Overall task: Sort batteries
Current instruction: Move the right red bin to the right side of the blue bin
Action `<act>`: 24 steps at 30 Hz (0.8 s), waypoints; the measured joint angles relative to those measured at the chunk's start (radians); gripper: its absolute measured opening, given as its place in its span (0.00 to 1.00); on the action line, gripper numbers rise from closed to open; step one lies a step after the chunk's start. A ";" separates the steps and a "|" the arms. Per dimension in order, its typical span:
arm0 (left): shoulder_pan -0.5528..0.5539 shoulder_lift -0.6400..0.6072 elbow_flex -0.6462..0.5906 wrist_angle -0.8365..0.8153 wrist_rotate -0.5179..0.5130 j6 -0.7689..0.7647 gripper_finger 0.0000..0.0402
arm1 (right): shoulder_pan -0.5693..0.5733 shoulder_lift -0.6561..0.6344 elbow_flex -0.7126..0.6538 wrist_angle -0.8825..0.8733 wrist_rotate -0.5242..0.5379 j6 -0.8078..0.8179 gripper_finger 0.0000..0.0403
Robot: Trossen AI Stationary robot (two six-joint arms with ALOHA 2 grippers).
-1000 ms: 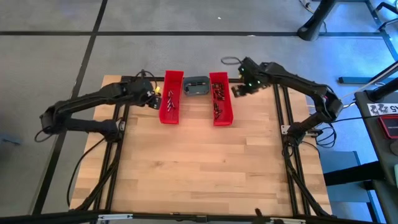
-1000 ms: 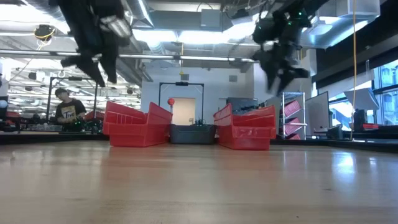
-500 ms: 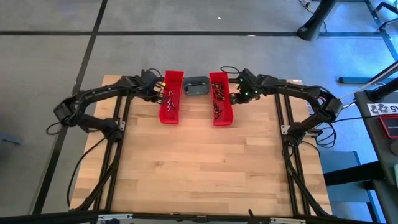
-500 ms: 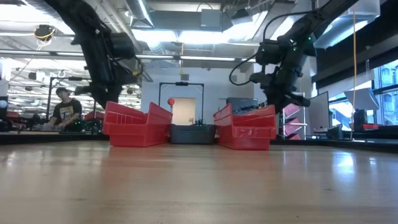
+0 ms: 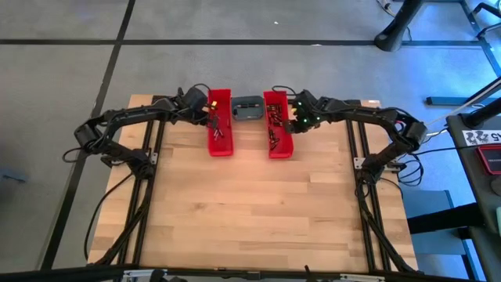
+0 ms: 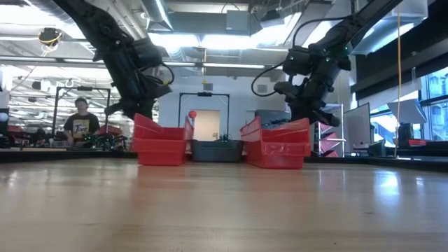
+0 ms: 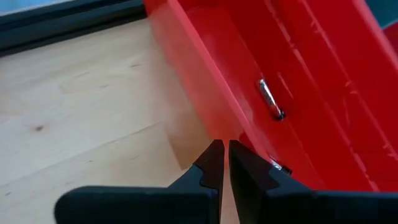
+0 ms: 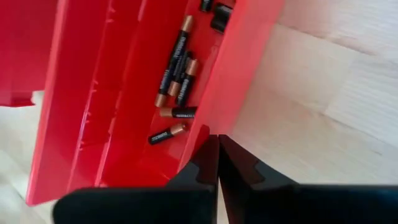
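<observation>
Left gripper (image 7: 219, 163) shut against outside of outer wall of left bin (image 5: 219, 135), fingers pinched nearly together. Right gripper (image 8: 217, 158) shut just outside outer wall of right bin (image 5: 278, 136), same way.

Both bins at desk (image 5: 250, 211) 12 o'clock edge, grey dish (image 5: 247, 109) between them.

Batteries (image 8: 177, 68): cluster of dark copper-tipped cells in right bin; silvery cell (image 7: 271, 102) plus few more in left bin.

Person (image 6: 81, 124) seated in room beyond desk.
</observation>
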 joint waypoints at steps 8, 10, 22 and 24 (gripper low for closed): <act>0.014 -0.024 0.000 -0.049 0.001 0.054 0.04 | 0.011 -0.013 0.020 -0.030 0.040 -0.001 0.03; 0.032 -0.037 0.000 -0.076 -0.011 0.057 0.04 | 0.009 -0.029 0.025 -0.055 0.096 -0.001 0.03; 0.200 0.086 0.002 0.111 0.021 0.148 0.04 | -0.099 0.084 0.025 0.151 0.123 -0.006 0.03; 0.209 0.120 0.002 0.152 0.041 0.148 0.04 | -0.114 0.103 0.025 0.188 0.102 -0.002 0.03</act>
